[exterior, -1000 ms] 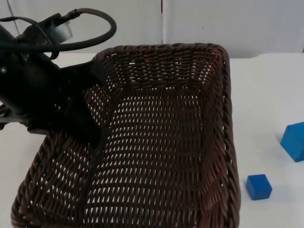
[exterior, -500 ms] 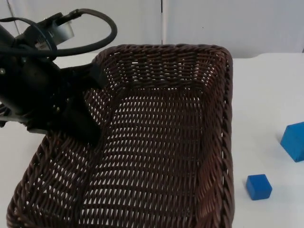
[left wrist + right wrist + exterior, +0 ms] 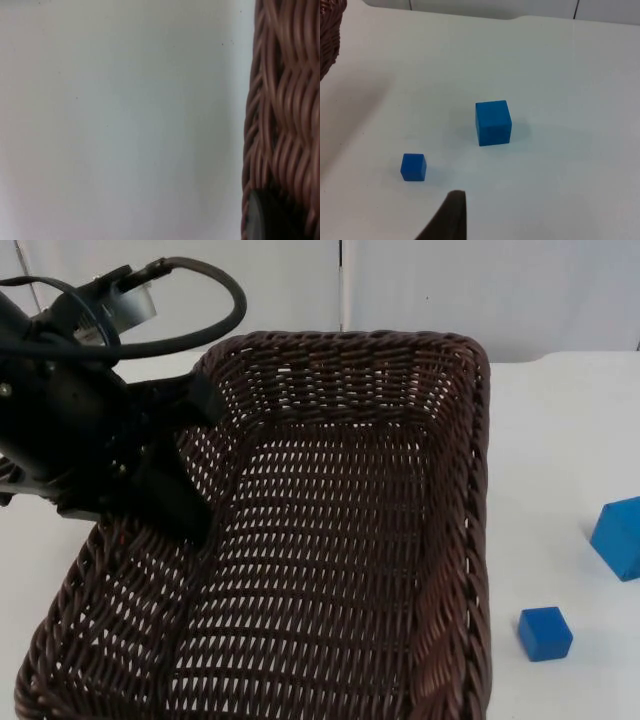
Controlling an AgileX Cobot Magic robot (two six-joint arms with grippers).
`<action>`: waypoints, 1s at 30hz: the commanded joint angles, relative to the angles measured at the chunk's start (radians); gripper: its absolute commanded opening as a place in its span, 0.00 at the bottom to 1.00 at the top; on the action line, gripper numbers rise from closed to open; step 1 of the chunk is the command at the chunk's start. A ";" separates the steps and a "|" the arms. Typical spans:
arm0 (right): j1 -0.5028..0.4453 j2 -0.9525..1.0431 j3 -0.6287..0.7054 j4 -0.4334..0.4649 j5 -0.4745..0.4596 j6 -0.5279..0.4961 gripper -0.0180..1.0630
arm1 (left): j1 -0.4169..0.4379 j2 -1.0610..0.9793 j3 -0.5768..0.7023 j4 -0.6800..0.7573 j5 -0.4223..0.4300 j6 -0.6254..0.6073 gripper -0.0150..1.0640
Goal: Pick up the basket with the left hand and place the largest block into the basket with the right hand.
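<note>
At the left, the left gripper [image 3: 185, 515] clamps the left wall of a dark brown woven basket [image 3: 400, 540], held up over the white bench [image 3: 560, 440]. To its right, a small blue block [image 3: 545, 632] sits on the bench, with the largest blue block [image 3: 620, 537] near it. The right gripper's state cannot be told.

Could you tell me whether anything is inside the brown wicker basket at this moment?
No block lies on the basket's visible woven floor. The left gripper covers part of its left wall. Both the large blue block and the small blue block sit on the white table outside it.
</note>
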 commanded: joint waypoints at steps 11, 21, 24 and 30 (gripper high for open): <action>-0.006 -0.004 0.000 0.002 -0.006 0.001 0.99 | -0.003 -0.014 0.002 -0.027 0.002 0.001 0.01; -0.006 -0.004 0.000 0.002 -0.008 0.001 0.99 | -0.003 -0.014 0.002 -0.027 0.002 -0.005 0.01; -0.006 0.039 -0.012 0.002 -0.022 0.001 0.99 | -0.003 -0.014 0.002 -0.027 0.001 -0.017 0.01; -0.006 0.231 -0.071 0.004 -0.125 0.001 0.99 | -0.003 -0.014 0.002 -0.025 0.001 -0.026 0.01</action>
